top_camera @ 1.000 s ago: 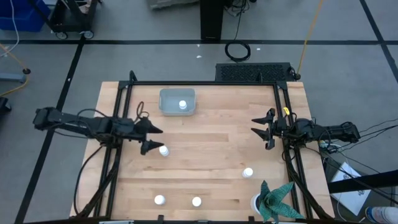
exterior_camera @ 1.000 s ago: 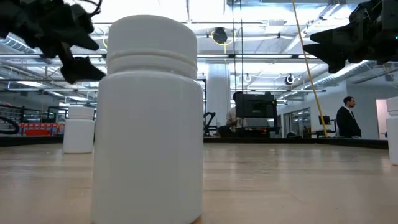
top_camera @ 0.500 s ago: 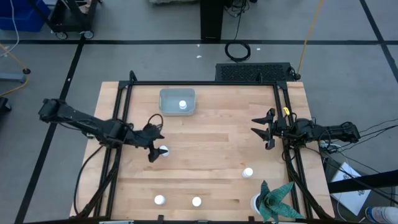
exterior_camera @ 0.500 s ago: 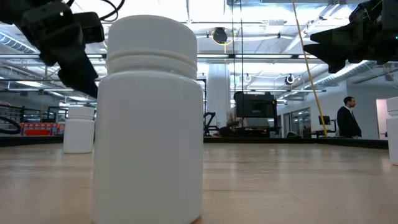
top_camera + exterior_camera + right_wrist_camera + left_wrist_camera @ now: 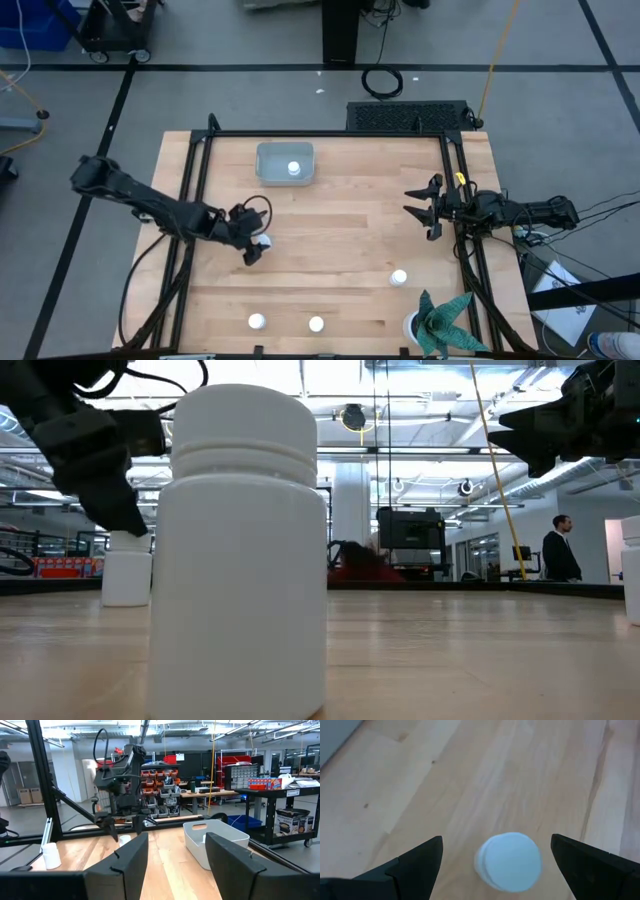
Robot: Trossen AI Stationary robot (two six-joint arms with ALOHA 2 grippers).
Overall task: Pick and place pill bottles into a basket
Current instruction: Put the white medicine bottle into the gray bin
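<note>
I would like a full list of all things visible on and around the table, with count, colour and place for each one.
pill bottles: five, white; one in the basket, one under the left gripper, one near the plant, two at the near edge.
basket: one, grey-blue; far side of the table, left of centre.
plant: one, green leaves in a white pot; near right corner.
table: one, light wood with a black frame.
cart: one, dark; in the room beyond the table.
person: one, dark clothes; standing far back in the room.
left gripper: one, black, open; directly above a bottle.
right gripper: one, black, open; waiting at the right side.
</note>
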